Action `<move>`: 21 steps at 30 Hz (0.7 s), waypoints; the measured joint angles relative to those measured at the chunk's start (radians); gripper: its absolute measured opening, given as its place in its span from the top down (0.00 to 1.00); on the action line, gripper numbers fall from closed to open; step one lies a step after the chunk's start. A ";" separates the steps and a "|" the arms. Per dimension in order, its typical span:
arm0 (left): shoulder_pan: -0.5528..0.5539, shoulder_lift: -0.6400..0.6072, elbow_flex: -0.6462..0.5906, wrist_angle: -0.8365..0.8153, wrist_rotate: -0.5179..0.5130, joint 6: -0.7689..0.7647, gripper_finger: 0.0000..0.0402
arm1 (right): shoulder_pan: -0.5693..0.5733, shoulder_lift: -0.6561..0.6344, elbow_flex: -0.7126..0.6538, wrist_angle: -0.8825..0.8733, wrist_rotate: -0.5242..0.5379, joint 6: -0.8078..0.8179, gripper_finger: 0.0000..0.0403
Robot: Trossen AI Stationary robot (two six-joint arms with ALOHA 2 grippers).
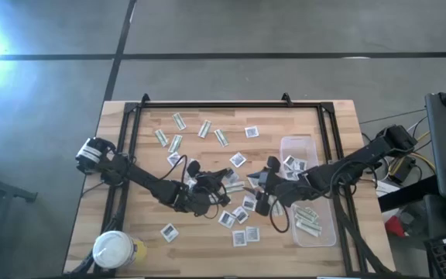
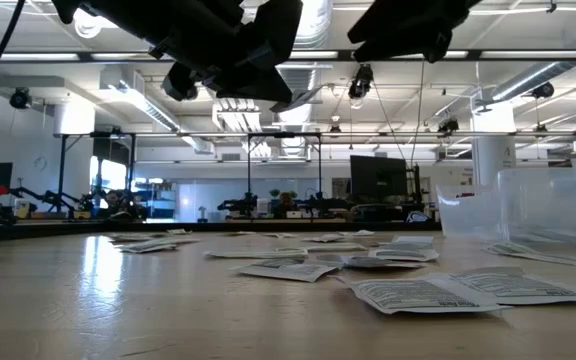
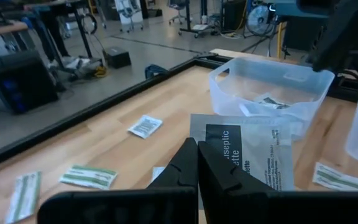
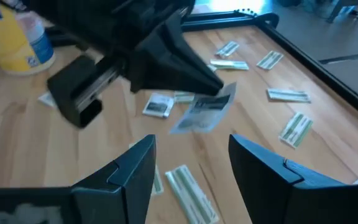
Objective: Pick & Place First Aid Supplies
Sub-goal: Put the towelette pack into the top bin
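left tool (image 3: 196, 163): closed, pinching one square white packet (image 3: 248, 151) by its edge, holding it up off the desk (image 1: 138, 186) mid-desk.
right tool (image 4: 191, 163): fingers standing partly apart, nothing between them, facing the held packet just beside it.
risk: thin edge grip; packet could be slipping or twisting out if the right tool is bumping it during a handover.
risk 2: both arms crowding mid-desk; fingers could be clashing.
loose packets (image 1: 242, 232): lying scattered across the desk, some already in the clear tub (image 1: 327, 232) at right.
view: right wrist view is showing the packet hanging from the left tool; high view is showing it between the arms.
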 joint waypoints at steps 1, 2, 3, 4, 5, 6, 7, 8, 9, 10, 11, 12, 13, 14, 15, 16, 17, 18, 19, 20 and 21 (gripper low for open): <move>0.000 0.000 0.000 0.005 -0.003 0.012 1.00 | -0.007 0.003 0.007 0.000 0.000 0.000 0.50; 0.000 0.000 0.000 0.016 -0.006 0.028 1.00 | -0.014 0.005 0.012 0.000 0.000 0.000 0.50; 0.000 0.000 0.000 0.026 -0.006 0.041 1.00 | -0.020 0.006 0.016 -0.002 0.001 0.000 0.50; 0.000 0.000 0.000 0.036 -0.006 0.056 1.00 | -0.027 0.009 0.021 -0.002 0.002 0.000 0.50; 0.000 0.000 0.000 0.043 -0.006 0.067 1.00 | -0.033 0.010 0.024 0.002 0.002 0.000 0.50; 0.000 0.000 0.000 0.048 -0.006 0.079 1.00 | -0.040 0.010 0.025 0.000 0.003 0.002 0.50; 0.000 0.000 0.000 0.052 -0.006 0.085 1.00 | -0.048 0.010 0.026 -0.003 0.002 0.006 0.50; 0.000 0.000 0.000 0.058 -0.006 0.090 1.00 | -0.055 0.010 0.028 -0.001 0.002 0.010 0.50; 0.000 0.000 0.000 0.065 -0.006 0.097 1.00 | -0.062 0.010 0.030 0.000 0.002 0.016 0.50; 0.000 0.000 0.000 0.073 -0.006 0.106 1.00 | -0.068 0.010 0.032 0.000 0.002 0.022 0.50; 0.000 0.000 0.000 0.082 -0.006 0.112 1.00 | -0.074 0.010 0.034 0.001 0.002 0.027 0.50; 0.000 0.000 0.000 0.089 -0.007 0.118 1.00 | -0.080 0.010 0.034 0.003 -0.002 0.033 0.50; 0.000 0.000 0.000 0.096 -0.006 0.127 1.00 | -0.086 0.010 0.032 0.011 -0.009 0.037 0.50; 0.000 0.000 0.000 0.104 -0.007 0.135 1.00 | -0.091 0.010 0.027 0.028 -0.018 0.042 0.50; 0.000 0.000 0.000 0.114 -0.010 0.144 1.00 | -0.096 0.010 0.025 0.034 -0.030 0.046 0.50; 0.001 0.000 0.000 0.125 -0.016 0.156 1.00 | -0.101 0.010 0.023 0.034 -0.036 0.050 0.50; 0.001 0.000 0.000 0.139 -0.024 0.169 1.00 | -0.104 0.010 0.023 0.034 -0.038 0.050 0.50; 0.001 0.000 0.000 0.155 -0.028 0.184 1.00 | -0.107 0.010 0.021 0.035 -0.039 0.050 0.50; 0.001 0.000 0.000 0.169 -0.029 0.195 1.00 | -0.109 0.010 0.021 0.037 -0.039 0.051 0.50; 0.002 0.000 0.000 0.183 -0.031 0.210 1.00 | -0.112 0.010 0.021 0.042 -0.039 0.054 0.50; 0.002 0.000 0.000 0.202 -0.032 0.226 1.00 | -0.113 0.010 0.021 0.044 -0.039 0.060 0.50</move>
